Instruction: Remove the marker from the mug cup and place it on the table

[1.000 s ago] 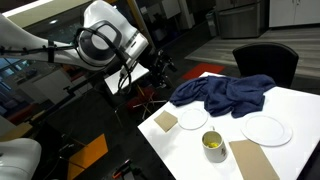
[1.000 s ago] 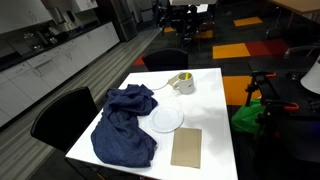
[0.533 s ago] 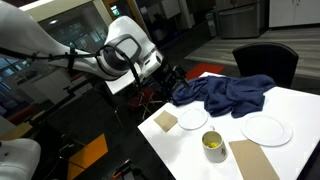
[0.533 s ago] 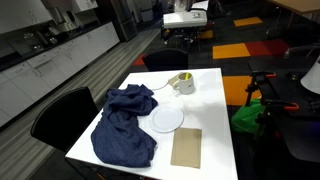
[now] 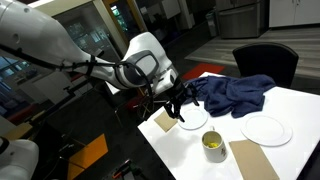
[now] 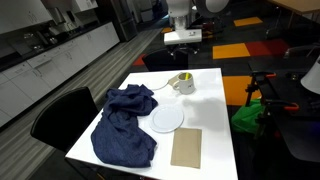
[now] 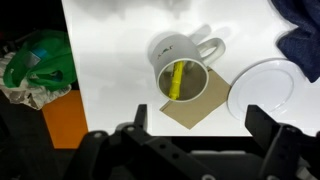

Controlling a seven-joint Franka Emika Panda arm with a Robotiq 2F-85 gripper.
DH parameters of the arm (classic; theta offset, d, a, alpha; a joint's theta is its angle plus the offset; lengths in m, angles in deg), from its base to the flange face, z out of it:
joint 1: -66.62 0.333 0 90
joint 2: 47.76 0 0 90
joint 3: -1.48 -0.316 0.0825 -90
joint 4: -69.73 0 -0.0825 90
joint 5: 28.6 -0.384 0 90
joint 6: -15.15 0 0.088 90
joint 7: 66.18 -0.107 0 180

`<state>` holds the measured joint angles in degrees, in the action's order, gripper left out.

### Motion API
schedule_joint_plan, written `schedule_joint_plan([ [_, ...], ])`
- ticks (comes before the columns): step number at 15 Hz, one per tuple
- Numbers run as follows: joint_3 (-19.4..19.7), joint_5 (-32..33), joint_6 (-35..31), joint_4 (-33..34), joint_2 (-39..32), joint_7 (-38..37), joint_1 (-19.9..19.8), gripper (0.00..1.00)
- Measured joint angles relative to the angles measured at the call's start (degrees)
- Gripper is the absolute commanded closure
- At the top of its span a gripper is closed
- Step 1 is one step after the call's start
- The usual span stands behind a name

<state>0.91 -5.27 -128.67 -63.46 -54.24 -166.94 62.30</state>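
A crumpled dark blue cloth [image 5: 232,93] lies in an exterior view, with a white plate [image 5: 267,129] at its 5 o'clock and a second plate [image 5: 192,117] at its 8 o'clock. A small tan square [image 5: 165,121] sits just at 9 o'clock of that second plate. A larger tan mat [image 5: 255,160] lies at 6 o'clock of the first. A dark chair [image 5: 265,62] stands at the cloth's 1 o'clock. In the wrist view a green bag [image 7: 35,65] shows at 9 o'clock, with an orange tile [image 7: 65,130] at its 5 o'clock.
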Motion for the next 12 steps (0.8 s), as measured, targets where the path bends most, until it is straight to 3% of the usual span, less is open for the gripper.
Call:
schedule_joint_plan([
  [12,3.7,0.0,-0.1,0.5,-2.5,-2.7,2.8,0.0],
])
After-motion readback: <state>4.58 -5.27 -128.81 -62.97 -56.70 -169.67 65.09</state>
